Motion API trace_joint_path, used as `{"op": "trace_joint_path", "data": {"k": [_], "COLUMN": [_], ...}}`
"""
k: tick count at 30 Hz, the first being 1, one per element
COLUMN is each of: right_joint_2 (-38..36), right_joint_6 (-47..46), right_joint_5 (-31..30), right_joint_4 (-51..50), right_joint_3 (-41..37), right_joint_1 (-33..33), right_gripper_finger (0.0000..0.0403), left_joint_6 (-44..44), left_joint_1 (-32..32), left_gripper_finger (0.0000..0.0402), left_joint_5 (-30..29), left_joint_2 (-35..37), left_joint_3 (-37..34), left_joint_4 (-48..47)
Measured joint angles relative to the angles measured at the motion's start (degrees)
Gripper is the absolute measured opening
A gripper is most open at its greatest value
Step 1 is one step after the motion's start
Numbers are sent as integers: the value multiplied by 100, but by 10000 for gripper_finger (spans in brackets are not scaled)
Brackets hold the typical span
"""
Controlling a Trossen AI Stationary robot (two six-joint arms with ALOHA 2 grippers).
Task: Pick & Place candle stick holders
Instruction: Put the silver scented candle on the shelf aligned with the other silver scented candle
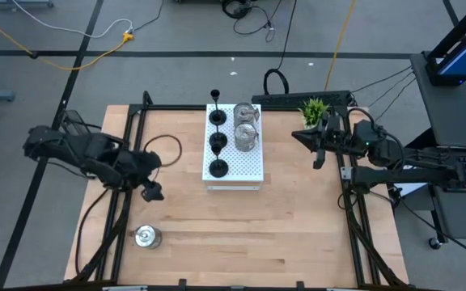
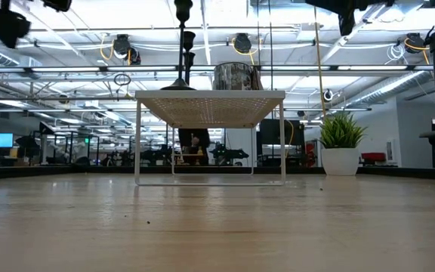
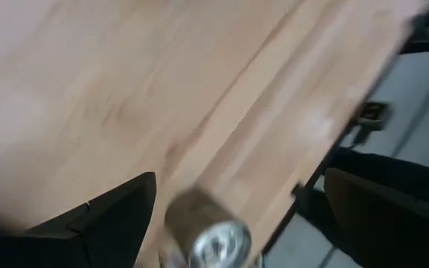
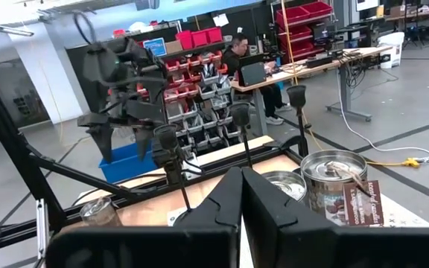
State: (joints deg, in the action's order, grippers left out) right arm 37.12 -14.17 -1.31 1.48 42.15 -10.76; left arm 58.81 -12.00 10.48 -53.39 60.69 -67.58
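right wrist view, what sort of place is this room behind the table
Probably a robotics lab or workshop: racks of red storage bins, a person working at a laptop on a long workbench, and cables across the grey concrete floor.

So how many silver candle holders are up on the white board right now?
2, side by side along the white board's far right edge: silver holder one, silver holder two. A third sits on the table near the left arm.

Green potted plant (image 1: pixel 315 109) beside white perforated board (image 1: pixel 249 166) on wooden table (image 1: pixel 241 234).

Two dark jointed arms, black cables looped, wedge-shaped black claw fingers (image 4: pixel 274 223)
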Motion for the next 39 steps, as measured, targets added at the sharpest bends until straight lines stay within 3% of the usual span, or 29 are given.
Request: {"op": "trace_joint_path", "data": {"k": [8,15,24,39], "right_joint_2": [0,-2,-2,0], "right_joint_6": [26,28,28,28], "right_joint_5": [353,610,610,610], "right_joint_4": [6,6,5,4], "right_joint_3": [-11,-11,-11,-11], "right_joint_1": [-2,-2,-2,-2], "right_gripper_finger": [0,0,0,0], "left_joint_6": [2694,4146,4073,4488], "left_joint_1": [-1086,-2026,-2660,-3141], "left_gripper_finger": [392,392,392,393], "left_joint_5": [491,18,-655,-142], "left_joint_2": [-828,-1127,-1480,-2308], "left_joint_3": [461,404,402,402], "left_joint_4": [-963,-965,-887,-662]}}
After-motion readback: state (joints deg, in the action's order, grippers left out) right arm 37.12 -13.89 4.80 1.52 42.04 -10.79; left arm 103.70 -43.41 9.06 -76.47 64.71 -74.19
